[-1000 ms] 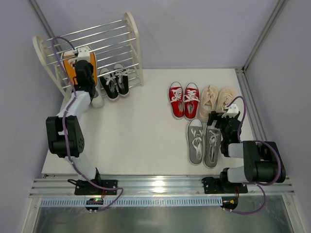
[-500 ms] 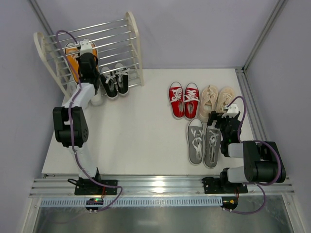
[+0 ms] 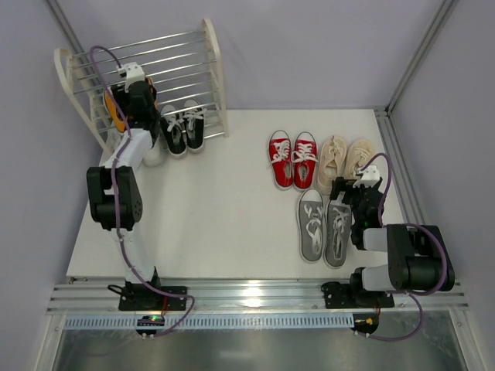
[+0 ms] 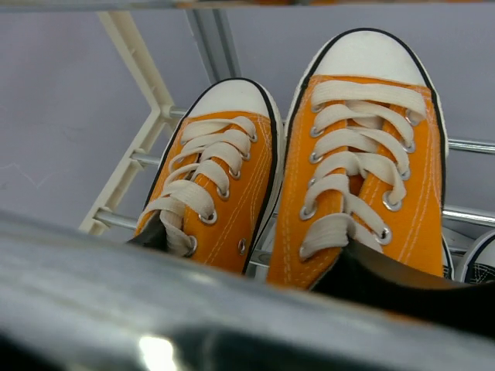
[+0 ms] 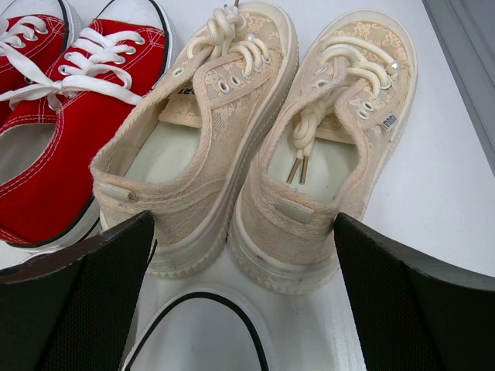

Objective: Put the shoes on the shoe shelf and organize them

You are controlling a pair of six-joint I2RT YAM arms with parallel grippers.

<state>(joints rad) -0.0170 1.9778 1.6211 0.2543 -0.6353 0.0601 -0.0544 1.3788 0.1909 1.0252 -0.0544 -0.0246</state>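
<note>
The orange pair (image 4: 340, 154) rests toes-up on the rods of the shoe shelf (image 3: 213, 62), at its left end. My left gripper (image 3: 128, 97) reaches into the shelf (image 4: 135, 54) behind their heels. In the left wrist view this gripper (image 4: 271, 263) is open, with one dark finger at each shoe's opening and neither one squeezed. A black pair (image 3: 182, 127) sits on a lower tier. The red pair (image 3: 292, 158), beige pair (image 3: 345, 157) and grey pair (image 3: 325, 226) lie on the table. My right gripper (image 3: 356, 193) is open (image 5: 244, 286) just behind the beige heels (image 5: 255, 154), above a grey toe cap (image 5: 201, 332).
A blurred silver rod (image 4: 232, 309) crosses the foreground of the left wrist view. A white shoe (image 3: 153, 153) lies at the shelf's foot, partly under the left arm. Grey walls and a metal post (image 3: 418, 54) bound the table on both sides.
My left arm has pushed farther up and back into the shelf with the orange pair, and its jaws have spread apart. The right arm has not moved.
</note>
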